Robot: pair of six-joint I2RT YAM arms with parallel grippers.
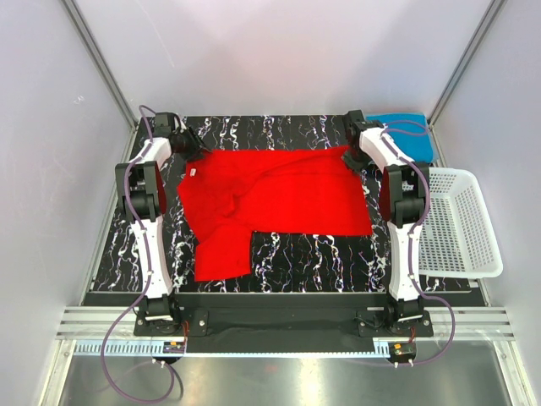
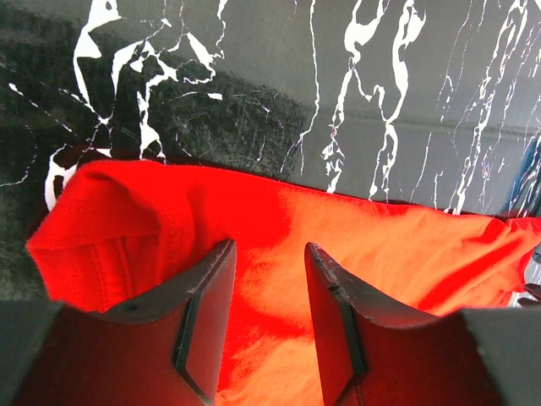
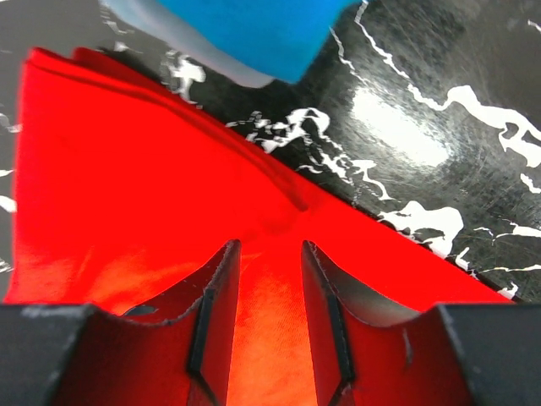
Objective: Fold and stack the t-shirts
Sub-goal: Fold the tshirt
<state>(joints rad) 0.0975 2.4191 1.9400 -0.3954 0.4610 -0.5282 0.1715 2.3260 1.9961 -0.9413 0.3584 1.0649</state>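
Observation:
A bright red t-shirt [image 1: 279, 199] lies spread on the black marbled table [image 1: 313, 254], partly folded, with one part hanging toward the near left. My left gripper [image 1: 188, 145] hovers over the shirt's far left corner. In the left wrist view its jaws [image 2: 269, 245] stand open, with red cloth [image 2: 380, 245] lying below the gap. My right gripper [image 1: 355, 156] is at the shirt's far right corner, also open [image 3: 270, 245] above red cloth [image 3: 127, 186]. A folded bright blue t-shirt [image 1: 404, 135] lies at the far right corner and shows beyond the red edge [image 3: 254, 34].
A white mesh basket [image 1: 461, 224] stands on the table at its right edge, beside the right arm. Grey walls close in the far side and both sides. Bare marbled tabletop shows in front of the red shirt.

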